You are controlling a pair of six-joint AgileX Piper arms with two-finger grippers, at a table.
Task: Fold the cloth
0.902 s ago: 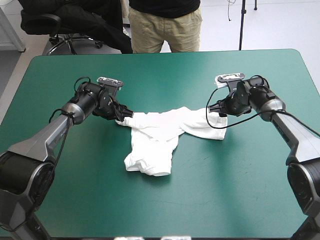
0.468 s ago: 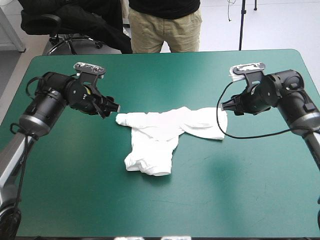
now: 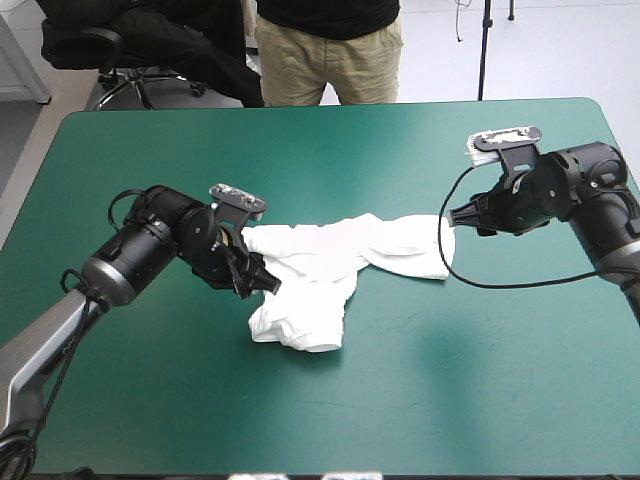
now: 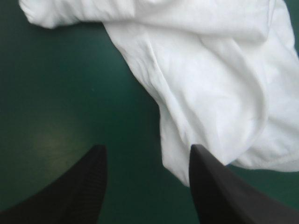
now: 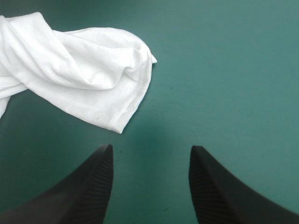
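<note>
The T-shirt [image 3: 320,262] is soft white cloth, matt and fine-grained, creased into rounded folds, with a stitched hem along one sleeve edge. The worktop [image 3: 400,150] wears a smooth teal-green cover, matt with a faint sheen. The right claw [image 5: 151,146] has black fingers [image 5: 88,191] with a finely ribbed, dull surface; the left claw [image 4: 148,147] shows the same grain.
</note>
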